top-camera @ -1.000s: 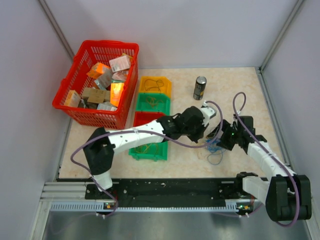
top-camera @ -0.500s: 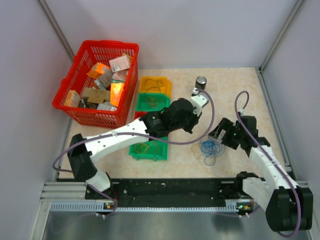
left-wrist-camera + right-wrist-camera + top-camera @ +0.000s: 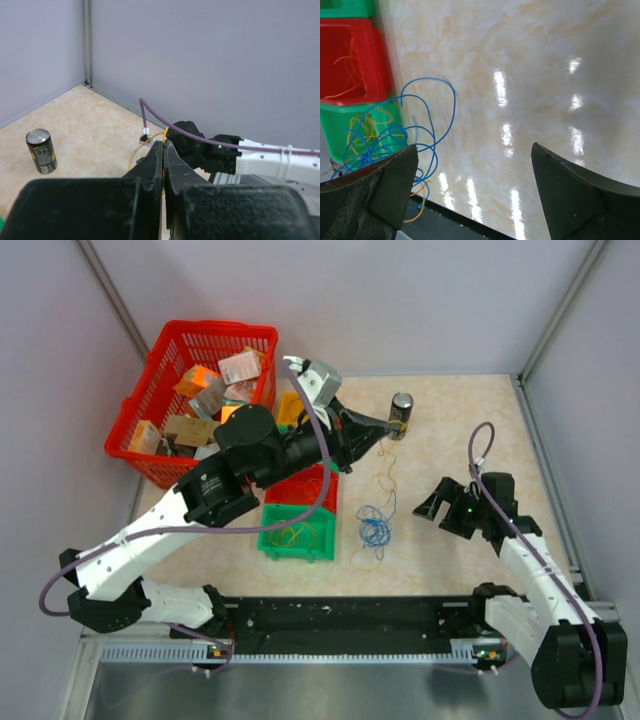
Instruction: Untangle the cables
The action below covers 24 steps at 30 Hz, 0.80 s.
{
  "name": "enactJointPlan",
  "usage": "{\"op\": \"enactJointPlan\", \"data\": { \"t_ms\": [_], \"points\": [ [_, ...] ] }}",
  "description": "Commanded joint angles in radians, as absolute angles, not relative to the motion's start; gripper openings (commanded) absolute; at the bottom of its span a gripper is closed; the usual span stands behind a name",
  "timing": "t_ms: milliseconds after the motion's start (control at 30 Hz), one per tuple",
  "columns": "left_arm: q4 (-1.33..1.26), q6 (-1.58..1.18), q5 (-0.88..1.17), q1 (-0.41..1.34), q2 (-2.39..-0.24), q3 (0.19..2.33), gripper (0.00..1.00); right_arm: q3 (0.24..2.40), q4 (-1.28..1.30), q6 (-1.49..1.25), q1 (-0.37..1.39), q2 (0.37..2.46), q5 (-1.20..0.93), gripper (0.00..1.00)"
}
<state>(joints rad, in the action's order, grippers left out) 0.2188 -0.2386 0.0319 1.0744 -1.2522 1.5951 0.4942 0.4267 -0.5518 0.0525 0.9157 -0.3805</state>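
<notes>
Red lattice plastic basket (image 3: 215, 330), green plastic bin (image 3: 297, 555), red plastic bin (image 3: 318, 492), blue looped thin wire (image 3: 375, 528), orange-yellow thin wire (image 3: 132, 155), dark metal can (image 3: 401, 416) with silver top, cream marbled tabletop (image 3: 450, 420) with pale veining, lilac-grey walls.

The bench (image 3: 520, 75) is a glossy beige marbled slab that mirrors the lamps as bright streaks. The blue cable (image 3: 400, 132) and the orange cable (image 3: 133, 155) have smooth, plastic-looking sheaths. The jaws of the right gripper (image 3: 475, 150) and the left gripper (image 3: 163, 146) look like matt black plastic. The basket (image 3: 165, 360) is a red plastic lattice and the bins (image 3: 300, 535) are smooth moulded plastic. The can (image 3: 40, 150) is metal, silvery on top.
</notes>
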Motion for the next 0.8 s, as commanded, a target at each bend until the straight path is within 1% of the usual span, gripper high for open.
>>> {"op": "enactJointPlan", "data": {
  "t_ms": [0, 133, 233, 333, 433, 533, 600, 633, 667, 733, 767],
  "points": [
    [0.236, -0.29, -0.028, 1.06, -1.338, 1.664, 0.0, 0.52, 0.325, -0.528, 0.089, 0.865, -0.566, 0.93],
    [0.154, -0.308, 0.043, 1.058, -1.321, 1.655, 0.0, 0.502, 0.249, -0.541, 0.237, 0.864, -0.561, 0.93],
    [0.143, -0.314, 0.066, 1.058, -1.316, 1.674, 0.0, 0.462, 0.094, -0.609, 0.333, 0.887, -0.564, 0.93],
    [0.146, -0.314, 0.064, 1.058, -1.316, 1.69, 0.0, 0.449, -0.053, -0.659, 0.431, 0.971, -0.563, 0.92],
    [0.153, -0.318, 0.074, 1.058, -1.315, 1.71, 0.0, 0.471, -0.077, -0.689, 0.52, 1.081, -0.497, 0.89],
    [0.149, -0.319, 0.083, 1.057, -1.31, 1.727, 0.0, 0.457, -0.126, -0.735, 0.534, 1.167, -0.479, 0.8],
    [0.147, -0.316, 0.081, 1.057, -1.307, 1.743, 0.0, 0.442, -0.112, -0.755, 0.532, 1.189, -0.416, 0.75],
    [0.146, -0.313, 0.083, 1.058, -1.304, 1.752, 0.0, 0.439, -0.086, -0.756, 0.532, 1.189, -0.387, 0.7],
    [0.143, -0.31, 0.086, 1.057, -1.301, 1.761, 0.0, 0.445, -0.04, -0.752, 0.532, 1.183, -0.33, 0.65],
    [0.134, -0.293, 0.089, 1.057, -1.286, 1.775, 0.0, 0.462, 0.082, -0.739, 0.531, 1.155, -0.195, 0.52],
    [0.127, -0.282, 0.086, 1.057, -1.269, 1.778, 0.0, 0.469, 0.139, -0.735, 0.522, 1.134, -0.128, 0.43]
  ]
}}
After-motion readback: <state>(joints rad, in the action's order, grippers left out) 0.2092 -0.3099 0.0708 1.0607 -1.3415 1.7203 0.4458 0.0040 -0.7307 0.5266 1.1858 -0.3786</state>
